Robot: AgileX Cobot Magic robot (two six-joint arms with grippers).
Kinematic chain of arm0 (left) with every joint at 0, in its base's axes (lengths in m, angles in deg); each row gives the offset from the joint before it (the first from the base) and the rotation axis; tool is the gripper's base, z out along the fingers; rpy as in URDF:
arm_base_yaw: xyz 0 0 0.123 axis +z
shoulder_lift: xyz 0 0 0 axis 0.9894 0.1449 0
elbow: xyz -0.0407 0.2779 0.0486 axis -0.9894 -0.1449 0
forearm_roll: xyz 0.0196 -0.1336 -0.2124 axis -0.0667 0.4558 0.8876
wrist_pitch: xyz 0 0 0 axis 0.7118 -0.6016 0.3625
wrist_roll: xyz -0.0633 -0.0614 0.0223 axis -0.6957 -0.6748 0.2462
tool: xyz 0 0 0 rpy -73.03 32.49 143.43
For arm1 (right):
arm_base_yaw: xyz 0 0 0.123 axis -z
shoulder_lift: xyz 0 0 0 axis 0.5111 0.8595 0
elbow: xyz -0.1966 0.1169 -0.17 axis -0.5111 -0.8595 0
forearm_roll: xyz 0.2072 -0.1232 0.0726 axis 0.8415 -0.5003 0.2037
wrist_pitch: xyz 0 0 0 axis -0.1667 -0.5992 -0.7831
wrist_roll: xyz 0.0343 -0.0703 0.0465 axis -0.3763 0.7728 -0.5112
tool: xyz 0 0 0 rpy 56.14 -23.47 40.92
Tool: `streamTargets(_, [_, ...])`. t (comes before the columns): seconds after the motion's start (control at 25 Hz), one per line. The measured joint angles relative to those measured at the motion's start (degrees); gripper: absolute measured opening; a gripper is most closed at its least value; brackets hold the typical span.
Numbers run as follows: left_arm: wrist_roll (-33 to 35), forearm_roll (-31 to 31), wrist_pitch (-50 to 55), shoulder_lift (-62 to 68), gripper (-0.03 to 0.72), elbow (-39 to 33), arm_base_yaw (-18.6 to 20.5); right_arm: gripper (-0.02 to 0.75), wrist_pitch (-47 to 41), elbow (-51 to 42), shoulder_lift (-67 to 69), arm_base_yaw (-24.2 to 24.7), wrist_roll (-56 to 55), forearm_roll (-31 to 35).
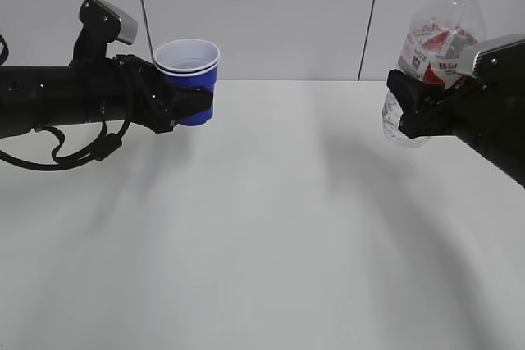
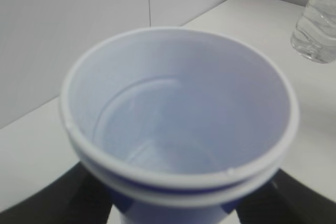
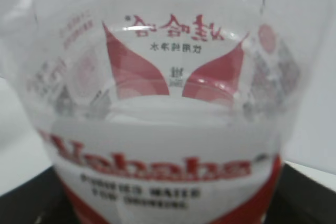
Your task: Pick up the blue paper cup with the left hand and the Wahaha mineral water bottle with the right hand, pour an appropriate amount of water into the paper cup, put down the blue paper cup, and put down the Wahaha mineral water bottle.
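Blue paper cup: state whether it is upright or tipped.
Upright. The blue paper cup sits level in the left claw, its white rim facing up in the exterior view. Whether it holds water: cannot tell.

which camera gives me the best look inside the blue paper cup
The left wrist view: it looks down at a slant into the blue paper cup, showing its white inside. The exterior view shows mostly the blue outside and rim, side-on. The right wrist view shows none of it.

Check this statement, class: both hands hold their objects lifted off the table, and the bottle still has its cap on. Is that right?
Not quite. The Wahaha mineral water bottle has no cap: the exterior view shows its neck open. The rest stands: the right hand holds it and the left hand holds the blue paper cup, both lifted.
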Motion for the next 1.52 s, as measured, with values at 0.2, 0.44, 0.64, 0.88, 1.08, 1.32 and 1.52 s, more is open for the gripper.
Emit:
streamTargets(0.2, [3.45, 5.14, 0.00, 0.45, 0.490, 0.00, 0.00, 0.491, 0.00, 0.00, 0.00, 0.00, 0.00, 0.00])
streamTargets(0.44, [7.86, 11.35, -0.10, 1.87, 0.490, -0.65, 0.00, 0.491, 0.00, 0.00, 0.00, 0.00, -0.04, 0.00])
streamTargets(0.64, [15.61, 22.26, -3.91, 3.38, 0.490, -4.73, 0.00, 0.491, 0.00, 0.00, 0.00, 0.00, -0.04, 0.00])
streamTargets(0.88, [22.26, 29.25, -8.41, 4.35, 0.490, -7.78, 0.00, 0.491, 0.00, 0.00, 0.00, 0.00, -0.13, 0.00])
streamTargets(1.08, [23.61, 31.49, -8.39, 5.83, 0.490, -8.20, 0.00, 0.491, 0.00, 0.00, 0.00, 0.00, -0.13, 0.00])
streamTargets(1.32, [26.90, 32.44, -10.04, 9.01, 0.489, -8.20, 0.00, 0.491, 0.00, 0.00, 0.00, 0.00, -0.13, -0.11])
streamTargets(1.52, [28.51, 34.66, -16.89, 14.16, 0.489, -8.20, 0.00, 0.491, 0.00, 0.00, 0.00, 0.00, -0.13, -0.37])
